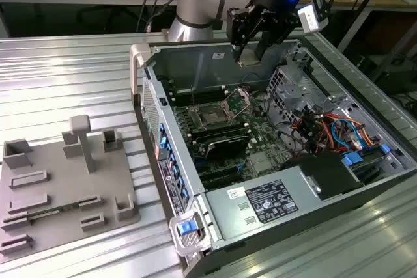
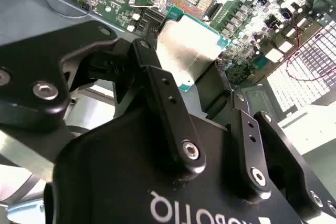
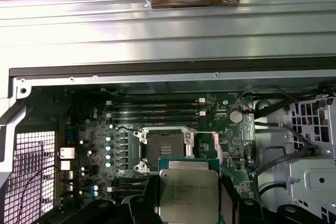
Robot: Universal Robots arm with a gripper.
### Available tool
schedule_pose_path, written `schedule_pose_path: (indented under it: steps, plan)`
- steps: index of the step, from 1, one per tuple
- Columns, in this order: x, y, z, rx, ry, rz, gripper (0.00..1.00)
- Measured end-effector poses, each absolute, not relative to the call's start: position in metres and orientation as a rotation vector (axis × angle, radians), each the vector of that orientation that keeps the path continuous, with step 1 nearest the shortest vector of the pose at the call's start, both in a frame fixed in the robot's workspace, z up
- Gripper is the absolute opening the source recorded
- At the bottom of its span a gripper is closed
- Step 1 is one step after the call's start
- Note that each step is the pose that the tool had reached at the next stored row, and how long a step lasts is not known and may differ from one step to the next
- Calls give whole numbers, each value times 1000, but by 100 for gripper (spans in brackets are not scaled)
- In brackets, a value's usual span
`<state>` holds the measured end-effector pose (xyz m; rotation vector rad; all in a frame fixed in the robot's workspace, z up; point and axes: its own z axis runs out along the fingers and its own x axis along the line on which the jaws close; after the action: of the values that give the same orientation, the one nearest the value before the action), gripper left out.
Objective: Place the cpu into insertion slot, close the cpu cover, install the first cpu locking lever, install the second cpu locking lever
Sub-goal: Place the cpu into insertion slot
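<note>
The gripper (image 1: 251, 51) is clenched on opposite edges of the cpu (image 2: 186, 51); the chip looks light, stiff and slippery-topped, probably fragile underneath, so the edges seem the safest hold; the open insertion slot (image 3: 164, 150) lies well below the gripper.

The small, flat, square cpu (image 3: 189, 195), silvery-grey metal with a thin green edge, sat at the frame's edge between dark fingers (image 3: 140, 209). Just beyond it, at mid-frame, lay the dark-centred, silver-rimmed square insertion slot (image 3: 165, 150) in the green circuit board (image 3: 231, 129), with the thin silver cpu cover (image 3: 206, 148) raised beside it.
</note>
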<state>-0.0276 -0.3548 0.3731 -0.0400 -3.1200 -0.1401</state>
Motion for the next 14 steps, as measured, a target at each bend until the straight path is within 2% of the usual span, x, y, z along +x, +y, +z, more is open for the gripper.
schedule_pose_path:
  steps: [14]
  plan:
    - [-28,-355,372,-222,-3118,-141,55]
